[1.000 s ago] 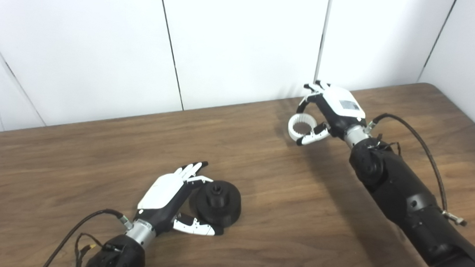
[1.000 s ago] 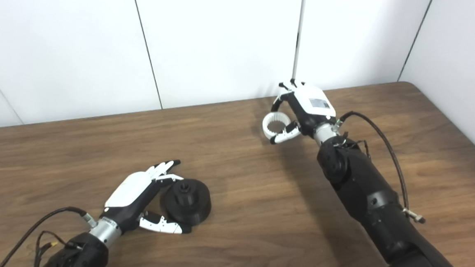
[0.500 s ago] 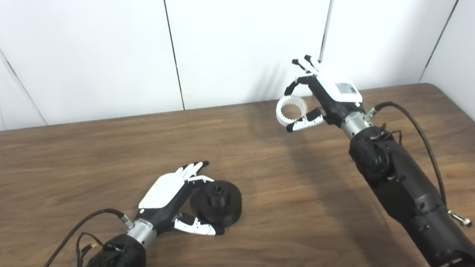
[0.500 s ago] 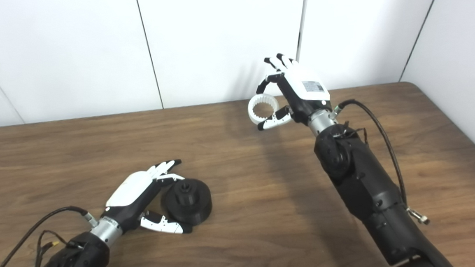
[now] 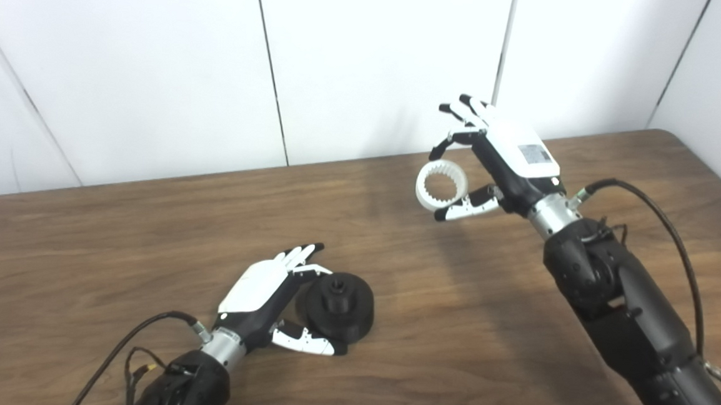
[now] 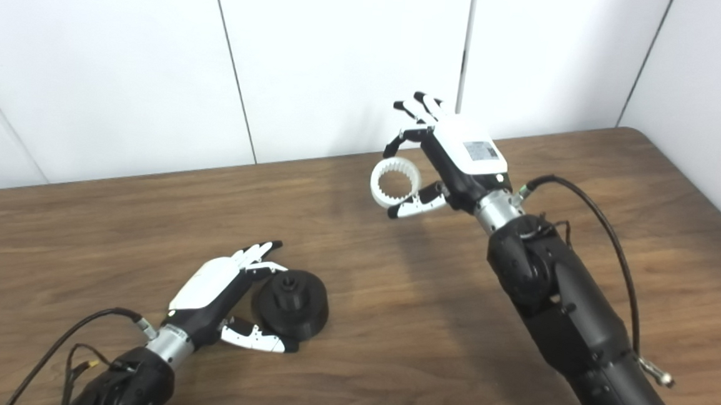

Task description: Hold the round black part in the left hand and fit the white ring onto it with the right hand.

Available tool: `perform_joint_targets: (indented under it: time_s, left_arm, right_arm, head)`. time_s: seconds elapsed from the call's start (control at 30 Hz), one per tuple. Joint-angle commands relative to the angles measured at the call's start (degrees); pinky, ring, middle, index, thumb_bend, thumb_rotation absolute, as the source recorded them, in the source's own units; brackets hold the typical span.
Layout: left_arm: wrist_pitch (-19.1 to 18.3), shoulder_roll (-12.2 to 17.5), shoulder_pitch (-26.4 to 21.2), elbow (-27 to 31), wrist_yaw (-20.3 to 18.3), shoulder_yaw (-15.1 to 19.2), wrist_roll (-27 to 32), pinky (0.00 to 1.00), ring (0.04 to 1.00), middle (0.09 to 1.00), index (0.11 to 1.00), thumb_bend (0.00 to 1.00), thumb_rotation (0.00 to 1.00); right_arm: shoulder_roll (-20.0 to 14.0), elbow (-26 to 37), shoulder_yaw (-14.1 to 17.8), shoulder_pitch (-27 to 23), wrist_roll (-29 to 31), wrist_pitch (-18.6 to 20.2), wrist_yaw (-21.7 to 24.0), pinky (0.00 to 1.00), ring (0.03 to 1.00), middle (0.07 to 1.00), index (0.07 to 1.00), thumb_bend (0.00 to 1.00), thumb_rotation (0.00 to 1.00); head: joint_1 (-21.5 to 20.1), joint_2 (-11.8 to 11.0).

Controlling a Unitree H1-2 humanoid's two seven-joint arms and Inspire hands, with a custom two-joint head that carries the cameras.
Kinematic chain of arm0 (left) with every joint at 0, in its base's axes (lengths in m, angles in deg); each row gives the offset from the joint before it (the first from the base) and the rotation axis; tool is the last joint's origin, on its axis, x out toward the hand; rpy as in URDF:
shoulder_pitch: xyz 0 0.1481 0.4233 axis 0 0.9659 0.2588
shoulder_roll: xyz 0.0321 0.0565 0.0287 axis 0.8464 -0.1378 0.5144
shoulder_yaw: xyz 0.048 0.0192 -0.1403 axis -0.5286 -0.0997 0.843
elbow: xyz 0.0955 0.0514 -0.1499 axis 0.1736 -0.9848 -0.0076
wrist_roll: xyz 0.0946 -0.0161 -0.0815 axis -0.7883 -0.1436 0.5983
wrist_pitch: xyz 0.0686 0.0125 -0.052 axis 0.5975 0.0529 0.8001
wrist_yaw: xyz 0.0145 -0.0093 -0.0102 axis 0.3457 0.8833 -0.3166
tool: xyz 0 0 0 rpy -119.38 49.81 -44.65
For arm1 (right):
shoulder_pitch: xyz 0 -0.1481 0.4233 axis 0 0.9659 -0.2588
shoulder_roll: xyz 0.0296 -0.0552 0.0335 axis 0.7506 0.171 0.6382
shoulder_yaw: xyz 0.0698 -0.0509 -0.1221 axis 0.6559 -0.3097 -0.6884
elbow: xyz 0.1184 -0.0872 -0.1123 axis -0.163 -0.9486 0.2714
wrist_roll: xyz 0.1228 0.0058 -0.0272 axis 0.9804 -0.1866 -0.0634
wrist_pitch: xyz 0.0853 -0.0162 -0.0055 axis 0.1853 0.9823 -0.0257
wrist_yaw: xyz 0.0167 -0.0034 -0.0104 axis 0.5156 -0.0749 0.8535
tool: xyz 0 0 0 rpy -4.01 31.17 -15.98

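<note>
White ring [image 5: 441, 183], toothed inside, pinched in right hand [image 5: 502, 161]; left hand [image 5: 267, 294] seemingly cups black part [image 5: 339, 297].

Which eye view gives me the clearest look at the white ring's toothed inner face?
Left eye view, narrowly: the white ring in the right hand faces the camera more openly, teeth visible around the bore. The right eye view shows the same ring, with similar detail.

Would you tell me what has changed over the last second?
The right hand, shut on the white ring, lifted it higher and carried it leftward. The left hand stayed cupped beside the round black part, which has not moved.
</note>
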Motion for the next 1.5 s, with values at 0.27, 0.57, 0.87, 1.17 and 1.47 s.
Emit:
perform_joint_targets:
  time_s: [0.27,0.57,0.87,1.17,1.47]
  left_arm:
    - [-2.0,-0.4,-1.4,0.1,0.3,-0.5,-2.7,1.00,1.000,1.000,0.684,1.00,0.39]
    - [-1.8,-0.9,-1.6,-0.5,1.2,-0.5,-3.4,1.00,1.000,1.000,0.677,1.00,0.42]
    - [-2.4,-0.8,-1.7,-0.1,0.4,-0.3,-3.4,1.00,1.000,1.000,0.681,1.00,0.42]
    - [-2.2,-1.0,-1.9,-0.3,0.6,-0.4,-3.7,1.00,1.000,1.000,0.680,1.00,0.41]
    - [-2.6,-1.4,-1.8,-0.1,0.3,-0.3,-3.7,1.00,1.000,1.000,0.679,1.00,0.42]
  right_arm:
    - [0.4,6.7,0.8,0.8,1.3,-1.9,3.5,1.00,1.000,0.947,0.492,0.52,0.16]
    - [1.7,11.0,0.0,2.5,2.2,-2.5,6.7,1.00,1.000,0.949,0.492,0.52,0.16]
    - [4.4,11.0,-1.0,3.0,2.4,-3.5,7.7,1.00,1.000,0.949,0.492,0.52,0.16]
    - [7.0,12.3,-2.8,4.2,2.3,-3.2,9.6,1.00,0.993,0.949,0.492,0.52,0.15]
    - [9.3,12.6,-5.2,4.6,1.4,-2.9,11.2,0.99,0.997,0.948,0.493,0.52,0.16]
  head:
    - [4.9,1.3]
    - [5.3,1.3]
    - [5.2,1.6]
    - [5.2,1.6]
    - [5.5,2.1]
